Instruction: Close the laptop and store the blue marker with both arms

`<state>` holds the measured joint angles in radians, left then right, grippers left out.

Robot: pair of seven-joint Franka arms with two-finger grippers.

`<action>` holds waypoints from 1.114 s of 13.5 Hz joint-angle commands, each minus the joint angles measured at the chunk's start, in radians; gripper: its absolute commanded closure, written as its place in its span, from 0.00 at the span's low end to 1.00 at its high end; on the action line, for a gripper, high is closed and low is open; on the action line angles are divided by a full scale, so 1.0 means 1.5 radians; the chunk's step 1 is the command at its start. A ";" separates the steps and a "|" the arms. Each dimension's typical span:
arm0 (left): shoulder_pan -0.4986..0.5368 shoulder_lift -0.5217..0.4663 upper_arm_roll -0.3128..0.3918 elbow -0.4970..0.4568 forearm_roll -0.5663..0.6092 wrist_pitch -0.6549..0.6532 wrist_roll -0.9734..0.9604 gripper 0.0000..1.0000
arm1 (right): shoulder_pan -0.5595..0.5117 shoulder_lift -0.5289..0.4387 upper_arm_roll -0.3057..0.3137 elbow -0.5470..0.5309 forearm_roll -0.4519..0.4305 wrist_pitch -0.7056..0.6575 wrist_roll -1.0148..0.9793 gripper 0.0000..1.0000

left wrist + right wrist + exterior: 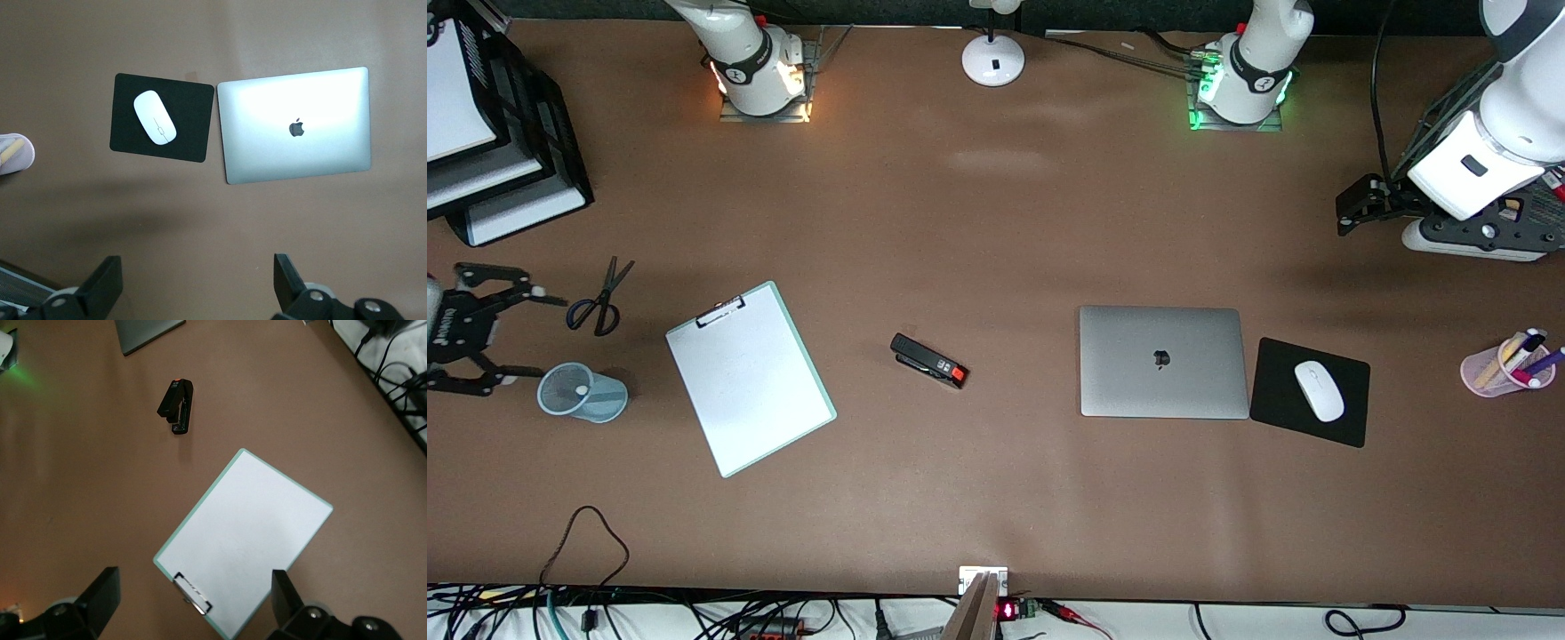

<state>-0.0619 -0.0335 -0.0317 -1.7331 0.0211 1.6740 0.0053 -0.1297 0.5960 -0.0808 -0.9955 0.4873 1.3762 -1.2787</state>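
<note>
Clipboard nearest cam, stapler, laptop shut w/ mousepad beside, both end effectors wide, empty.

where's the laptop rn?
Front view: the laptop lies closed toward the left arm's end of the table, between the black stapler and the mouse pad.

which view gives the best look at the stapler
The right wrist view: the stapler shows whole, with its red end clear on bare table. The front view also shows it whole, between the clipboard and laptop. The left wrist view misses it.
</note>
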 commanded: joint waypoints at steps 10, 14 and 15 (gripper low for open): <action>0.000 0.001 0.003 0.014 -0.012 -0.021 0.012 0.00 | 0.192 -0.110 0.000 -0.133 -0.246 0.049 0.615 0.00; 0.000 0.001 0.003 0.015 -0.012 -0.024 0.012 0.00 | 0.212 -0.159 0.000 -0.249 -0.329 0.127 0.811 0.00; 0.000 0.001 0.003 0.015 -0.012 -0.024 0.012 0.00 | 0.207 -0.171 -0.001 -0.281 -0.329 0.158 0.833 0.00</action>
<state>-0.0618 -0.0335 -0.0311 -1.7320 0.0211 1.6625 0.0053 0.1938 0.4168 -0.0783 -1.2668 0.0153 1.5220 -0.1058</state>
